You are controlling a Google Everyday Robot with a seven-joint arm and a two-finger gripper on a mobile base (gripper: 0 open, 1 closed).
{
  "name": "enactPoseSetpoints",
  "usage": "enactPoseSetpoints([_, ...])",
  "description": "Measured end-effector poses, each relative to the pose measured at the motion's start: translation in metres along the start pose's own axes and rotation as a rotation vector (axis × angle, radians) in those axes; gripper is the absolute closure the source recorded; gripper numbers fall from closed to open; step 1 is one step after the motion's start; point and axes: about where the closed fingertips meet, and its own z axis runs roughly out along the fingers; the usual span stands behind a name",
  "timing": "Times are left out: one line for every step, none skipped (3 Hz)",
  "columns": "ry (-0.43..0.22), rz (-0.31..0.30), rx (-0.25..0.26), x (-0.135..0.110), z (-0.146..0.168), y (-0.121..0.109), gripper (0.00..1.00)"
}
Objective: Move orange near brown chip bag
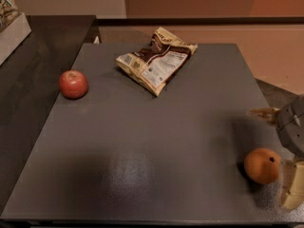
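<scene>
I see gripper [276,156] wide at right edge by orange [262,166] | apple [73,84] left, brown chip bag [156,61] far | grey worktop [142,151]

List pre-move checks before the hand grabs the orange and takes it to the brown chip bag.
1. hand open, at the table's front right edge: ok.
2. orange between the fingers: cannot tell; it lies right beside the hand, not gripped.
3. orange resting on the table, near the front right corner: ok.
4. brown chip bag in view, lying at the far side: ok.
5. red apple off the orange-to-bag line: ok, it sits at the left edge.
</scene>
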Motion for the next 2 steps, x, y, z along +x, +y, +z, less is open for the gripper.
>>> enactPoseSetpoints([0.0,0.006,-0.013,0.0055,0.0031,0.0022,0.16])
enactPoseSetpoints([0.0,0.019,-0.019,0.0122,0.005,0.0013,0.39])
